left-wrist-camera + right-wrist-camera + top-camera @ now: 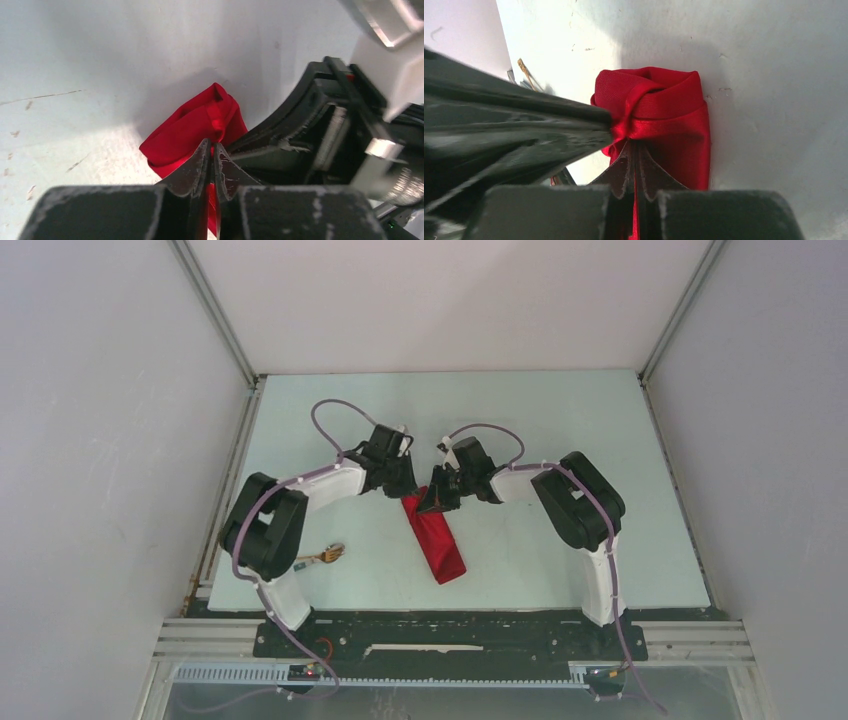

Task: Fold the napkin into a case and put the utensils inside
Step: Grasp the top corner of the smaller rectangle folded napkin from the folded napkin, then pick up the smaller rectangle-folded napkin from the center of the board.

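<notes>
Now left pincer (211, 156), right pincer (634, 151) angle inward, pinching napkin (440, 543).

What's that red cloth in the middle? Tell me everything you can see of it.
The napkin is bright red, thin, slightly shiny cloth, folded into a long narrow strip lying slantwise on the pale table. Its far end is bunched into soft folds, pinched there by both the left gripper and the right gripper.
</notes>
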You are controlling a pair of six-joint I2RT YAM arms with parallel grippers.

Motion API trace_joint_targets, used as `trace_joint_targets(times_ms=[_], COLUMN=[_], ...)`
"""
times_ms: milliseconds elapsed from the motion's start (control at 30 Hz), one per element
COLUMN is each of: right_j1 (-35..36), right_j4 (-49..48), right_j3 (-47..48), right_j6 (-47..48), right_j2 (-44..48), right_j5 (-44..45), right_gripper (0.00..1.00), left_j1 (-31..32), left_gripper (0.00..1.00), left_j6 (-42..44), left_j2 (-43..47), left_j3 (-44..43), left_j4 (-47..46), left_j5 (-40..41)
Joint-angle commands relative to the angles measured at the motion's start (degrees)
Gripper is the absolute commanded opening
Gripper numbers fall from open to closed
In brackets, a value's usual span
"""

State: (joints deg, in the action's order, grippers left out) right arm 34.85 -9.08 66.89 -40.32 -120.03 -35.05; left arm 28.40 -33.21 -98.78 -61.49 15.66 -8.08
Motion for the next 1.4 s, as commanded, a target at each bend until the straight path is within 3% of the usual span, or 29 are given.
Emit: trace_joint_targets(times_ms=[0,200,333,500,600,700,867,1033,1367], right_j1=[-0.4,0.0,0.4,2.1,3.9,6.7,15.6,23.0,26.6], right_j4=[0.1,1.1,4.0,13.2,18.4,21.4,26.2,26.7,27.2], right_j3=[-1.0,-0.9,-0.9,-1.0,-0.9,-0.9,-1.0,-0.9,-0.5], right_j6=[1.5,3.5,5.6,9.4,14.3,20.1,27.6,28.7,26.9], right_j2=[-0.5,1.7,5.7,12.8,16.4,18.3,20.9,20.8,15.5], right_j5=[2.6,2.7,2.1,5.2,9.6,13.5,31.6,44.5,49.9], right_gripper=[0.0,0.0,0.08,0.26,0.45,0.57,0.68,0.7,0.62], left_j1=[0.0,-0.8,-2.2,-2.4,-2.4,-2.4,-2.4,-2.4,-2.4], left_gripper=[0.1,0.05,0.0,0.0,0.0,0.0,0.0,0.0,0.0], left_j6=[-1.4,-5.2,-6.8,-6.7,-6.5,-6.1,-5.9,-5.7,-5.7], left_j2=[-3.9,-8.2,-9.5,-10.2,-9.5,-8.8,-8.4,-8.2,-8.2], left_j3=[-2.1,-1.7,-1.1,-0.8,0.4,1.2,2.0,2.2,2.4], left_j4=[-2.6,-1.1,-0.5,-0.3,-1.4,-2.5,-3.5,-3.8,-4.3], left_j5=[-2.9,-1.2,-1.5,-1.6,-1.6,-2.0,-2.4,-2.5,-2.7])
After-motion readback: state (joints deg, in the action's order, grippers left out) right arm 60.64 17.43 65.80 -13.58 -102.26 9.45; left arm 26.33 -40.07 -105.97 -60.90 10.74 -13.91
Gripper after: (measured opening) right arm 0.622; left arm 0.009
